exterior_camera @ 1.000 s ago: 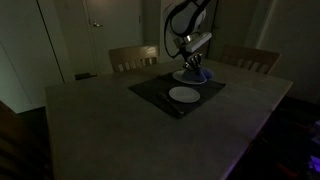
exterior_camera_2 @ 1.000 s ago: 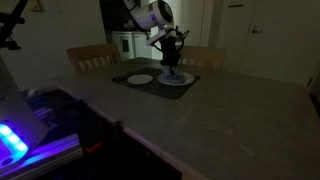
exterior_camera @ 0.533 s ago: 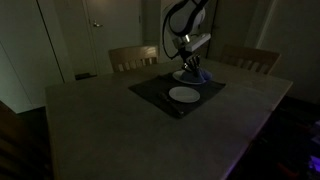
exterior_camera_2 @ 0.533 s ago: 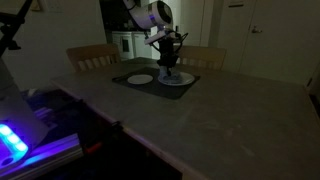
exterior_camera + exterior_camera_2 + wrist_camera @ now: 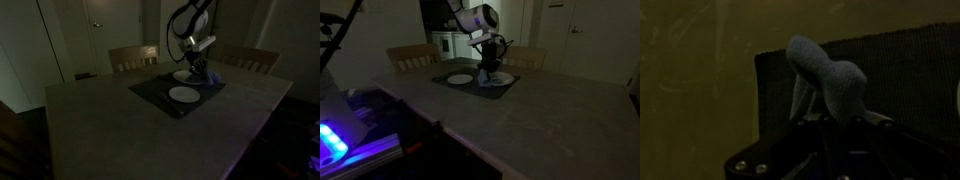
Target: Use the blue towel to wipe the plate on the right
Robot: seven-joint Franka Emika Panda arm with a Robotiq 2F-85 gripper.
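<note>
Two white plates lie on one dark placemat (image 5: 160,92) toward the table (image 5: 120,130) edge where two wooden chairs stand, one chair (image 5: 133,57) near a corner, the second chair (image 5: 250,58) further along the same edge. One robot arm (image 5: 186,22) reaches down over the mat. The right plate (image 5: 501,82) sits directly below the jaws, and the other plate (image 5: 460,78) lies just beside it on the mat, uncovered.

One blue towel (image 5: 830,82) is pinched in the closed jaws. The wrist view shows this plainly: the cloth bunches into a rounded lump sticking out from between the fingers, with the woven mat (image 5: 905,75) behind it and bare table (image 5: 695,80) beyond the mat's edge. A sliver of a plate can be made out at the right edge in that view.

Both exterior views show more than the wrist view does: the towel (image 5: 204,77) hanging at the right plate (image 5: 182,75), and the other plate (image 5: 183,94) nearer the middle of the table. The towel (image 5: 492,78) is too small and dim there to tell whether it touches the plate.

One closed door (image 5: 98,30) stands behind the chairs. A device glowing blue (image 5: 335,140) sits off the table in an exterior view. The arm and towel hide part of the right plate.
</note>
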